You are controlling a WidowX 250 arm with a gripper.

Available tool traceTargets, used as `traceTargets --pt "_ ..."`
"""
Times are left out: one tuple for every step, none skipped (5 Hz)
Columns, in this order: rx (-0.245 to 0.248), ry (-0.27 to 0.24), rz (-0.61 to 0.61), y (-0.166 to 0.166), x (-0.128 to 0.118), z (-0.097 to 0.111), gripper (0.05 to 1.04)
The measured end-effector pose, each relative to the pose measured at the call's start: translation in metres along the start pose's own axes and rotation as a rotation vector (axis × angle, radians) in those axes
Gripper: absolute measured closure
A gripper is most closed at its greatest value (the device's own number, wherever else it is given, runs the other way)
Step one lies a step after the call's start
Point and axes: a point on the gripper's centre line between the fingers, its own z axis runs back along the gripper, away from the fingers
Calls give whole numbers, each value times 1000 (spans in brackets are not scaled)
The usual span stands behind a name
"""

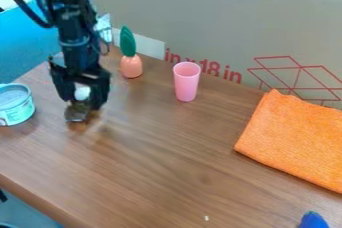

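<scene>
My gripper (83,104) at a small, dark object (77,113), right of the turquoise tin (25,113); whether I grip it, I cannot tell. Step, as judged: grasp or release; either calls for steady alignment.

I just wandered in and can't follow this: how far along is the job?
Done: nothing visibly finished; the pink cup stands upright and the orange cloth lies on the table, with no sign of handling.
In hand: the black gripper is down at a small object, perhaps holding it.
Left: that step looks unfinished, since the gripper isn't clear of it; beyond that, I can't tell.
</scene>
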Motion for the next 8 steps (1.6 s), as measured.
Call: traceTargets --pt "-43 -20 23 -2 6 -8 83" --pt "-60 -31 52 -5 9 -14 140" --pt "-48 -23 46 -6 7 -16 384" --pt "-60 -39 32 -7 7 -1 496" --pt "-88 -94 56 -8 16 43 501" --pt "-78 -118 88 3 35 73 501" --pt "-60 -83 117 17 52 70 501" --pt "-17 -70 158 36 65 67 501"
